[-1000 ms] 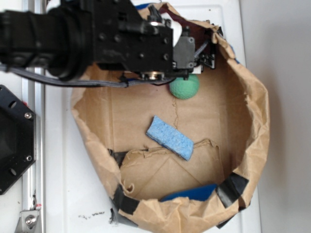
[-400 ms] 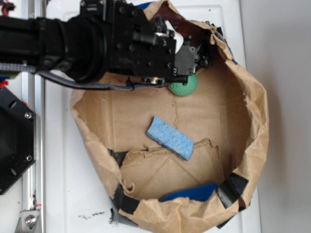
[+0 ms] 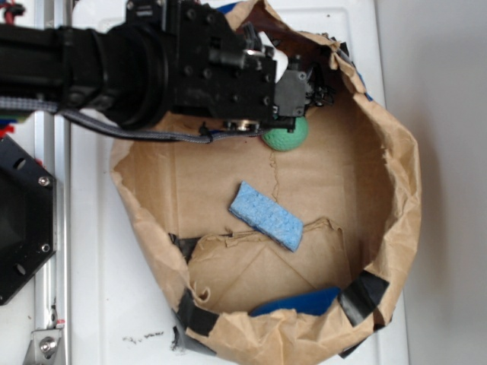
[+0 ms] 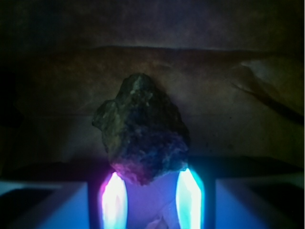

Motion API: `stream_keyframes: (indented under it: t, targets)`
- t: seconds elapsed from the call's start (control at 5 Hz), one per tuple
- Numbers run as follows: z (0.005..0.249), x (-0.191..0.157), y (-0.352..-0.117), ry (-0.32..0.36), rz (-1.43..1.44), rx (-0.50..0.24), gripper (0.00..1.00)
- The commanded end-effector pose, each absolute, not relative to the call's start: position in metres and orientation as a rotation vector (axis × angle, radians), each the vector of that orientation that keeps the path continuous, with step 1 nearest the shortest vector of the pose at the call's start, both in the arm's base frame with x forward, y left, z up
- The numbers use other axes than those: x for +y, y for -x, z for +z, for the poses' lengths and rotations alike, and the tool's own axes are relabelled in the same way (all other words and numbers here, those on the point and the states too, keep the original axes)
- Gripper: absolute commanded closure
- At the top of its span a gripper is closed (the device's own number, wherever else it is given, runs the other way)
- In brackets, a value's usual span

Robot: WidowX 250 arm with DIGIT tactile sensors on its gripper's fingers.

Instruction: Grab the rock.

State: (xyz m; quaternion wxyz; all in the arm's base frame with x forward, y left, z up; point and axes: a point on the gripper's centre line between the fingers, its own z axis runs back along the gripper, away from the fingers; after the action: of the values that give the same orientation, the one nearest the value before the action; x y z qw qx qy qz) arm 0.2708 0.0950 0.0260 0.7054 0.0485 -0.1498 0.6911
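In the exterior view, going L to R: a black mount (image 3: 19, 228) sat at the left edge on the white tabletop (image 3: 99, 304), and the WidowX arm (image 3: 114, 65) reached in from the upper left over the rim of a taped brown paper bag (image 3: 396, 190) lying open. Inside the bag, a flat light-blue sponge (image 3: 266, 215) lay near the middle, diagonal, well apart from the arm. The dimpled green ball (image 3: 288, 138) sat just under the wrist body, partly covered by it. The gripper (image 3: 316, 80) was tucked into the bag's upper right corner. The rock wasn't visible from there; the arm and the bag fold hid it.

The wrist view carried what mattered. The rock (image 4: 141, 133), dark, lumpy and mottled, sat on the paper floor dead ahead of the gripper (image 4: 151, 200), centred on the gap w/ its lower tip already dipping between the two glowing fingertips (image 4: 114, 200). Its long axis ran roughly along the approach line, tilted a bit to the upper left, so the narrower width faced the jaws. Jaws had closed in, fingertips against both sides of the rock's lower end; the gap looked no wider than that end.

Judgement: the rock lay straight fwd, no sideways fix needed. Firm up the grip, then lift. Risk: gripping only the tapered end could squeeze it out.
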Motion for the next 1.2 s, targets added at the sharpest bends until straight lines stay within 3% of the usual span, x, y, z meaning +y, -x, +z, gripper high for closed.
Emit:
stream_keyframes:
  t: [0.0,0.2,0.8,1.0]
  targets:
    - [0.0331,0.0845,-0.2684,-0.087,1.517,-0.341,1.00]
    - [0.0357,0.0849,-0.2686,-0.085,1.519,-0.339,0.00]
    - [0.0397,0.0843,-0.2686,-0.083,1.513,-0.360,0.00]
    - [0.0413,0.0868,-0.2711,-0.108,1.512,-0.406,0.00]
